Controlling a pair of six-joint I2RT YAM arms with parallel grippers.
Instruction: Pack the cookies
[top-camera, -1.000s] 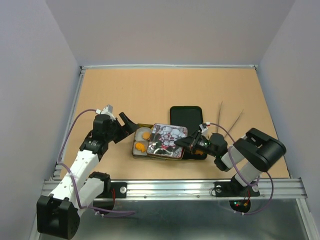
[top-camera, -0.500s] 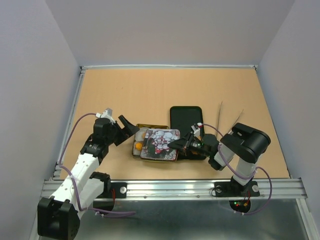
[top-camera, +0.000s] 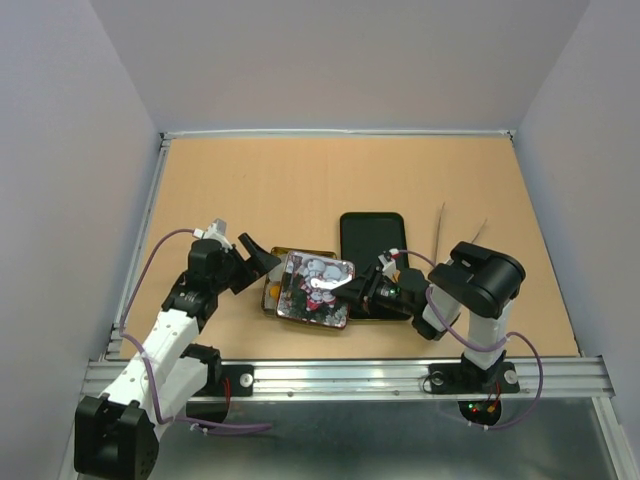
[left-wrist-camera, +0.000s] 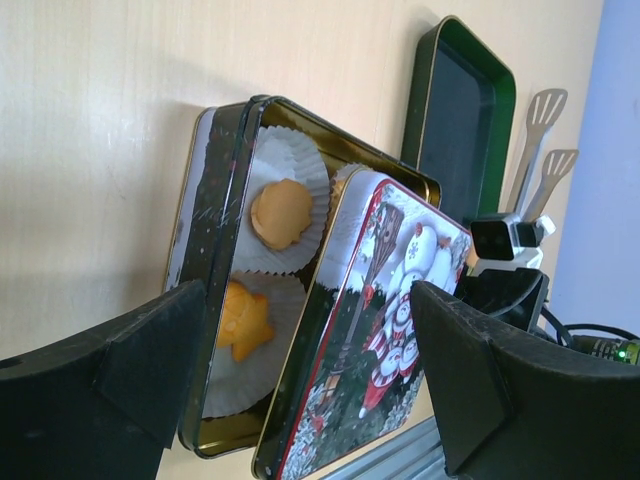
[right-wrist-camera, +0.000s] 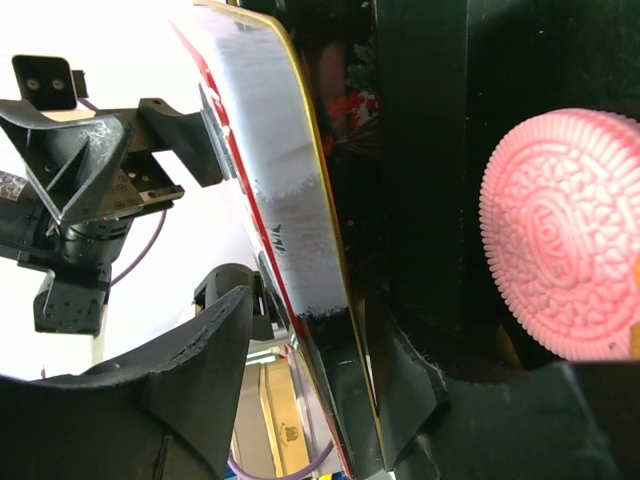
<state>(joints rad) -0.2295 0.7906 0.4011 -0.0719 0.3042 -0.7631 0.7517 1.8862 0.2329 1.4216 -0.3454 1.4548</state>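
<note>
Tan table (top-camera: 250, 180) is seen with the cookies (left-wrist-camera: 281, 212) already lodged in the tin (left-wrist-camera: 200, 290), over which the lid (top-camera: 318, 287) is laid askew (seating it square is judged all that is left). The left gripper (top-camera: 260, 258) is held wide beside the tin. The lid's edge is set between the fingers of the right gripper (top-camera: 360, 290), which is opening to release it. Since a second ago the lid has been shifted left.

glossy metal lid (left-wrist-camera: 385, 320) — pleated paper cups (left-wrist-camera: 300, 165) — ridged matt cookie (right-wrist-camera: 565, 235)
</note>
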